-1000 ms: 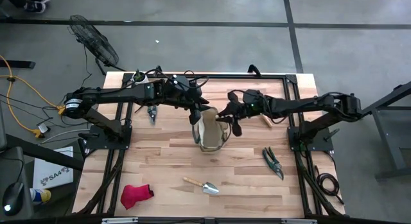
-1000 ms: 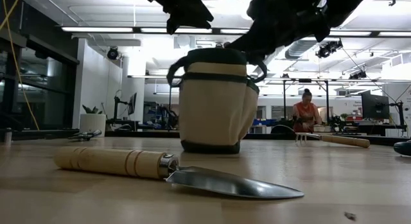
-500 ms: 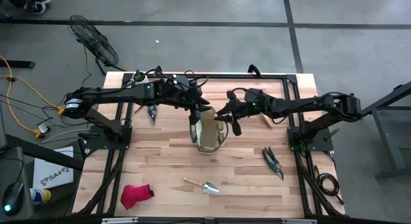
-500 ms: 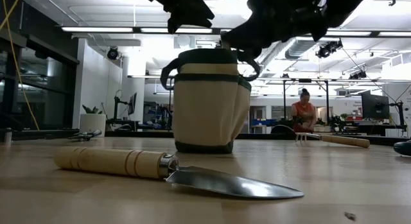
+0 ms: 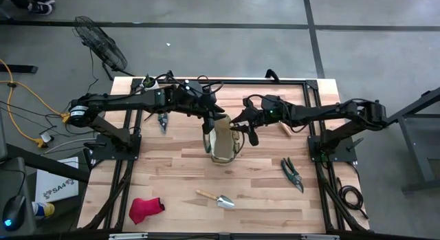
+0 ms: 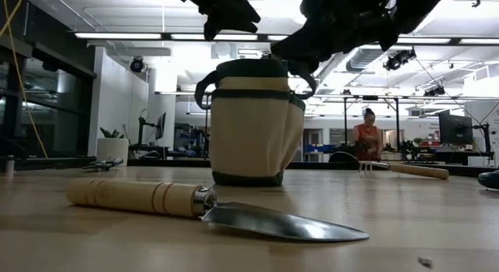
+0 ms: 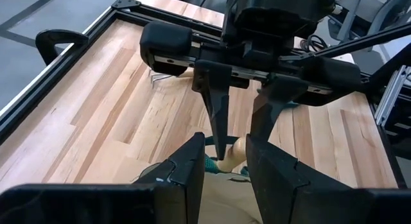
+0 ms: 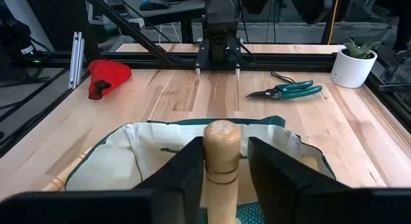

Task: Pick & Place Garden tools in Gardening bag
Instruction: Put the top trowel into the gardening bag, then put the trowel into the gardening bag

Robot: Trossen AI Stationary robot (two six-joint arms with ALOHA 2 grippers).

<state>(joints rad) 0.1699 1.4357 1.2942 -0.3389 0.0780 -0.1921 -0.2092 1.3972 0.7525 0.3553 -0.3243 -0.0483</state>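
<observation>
With the gardening bag (image 5: 223,142) mid-desk, my right hand (image 8: 222,161) sits loosely around a wooden tool handle (image 8: 221,145) over its mouth, so I'd open fully and lift straight, left hand (image 7: 225,161) half-open hovering above the bag.

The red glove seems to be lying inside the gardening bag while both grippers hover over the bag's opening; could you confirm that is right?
Not quite: the red glove is not in the gardening bag. The high view shows it lying on the table near the front left corner, well apart from the bag. The rest holds: the left gripper and right gripper are both over the bag's opening.
</observation>
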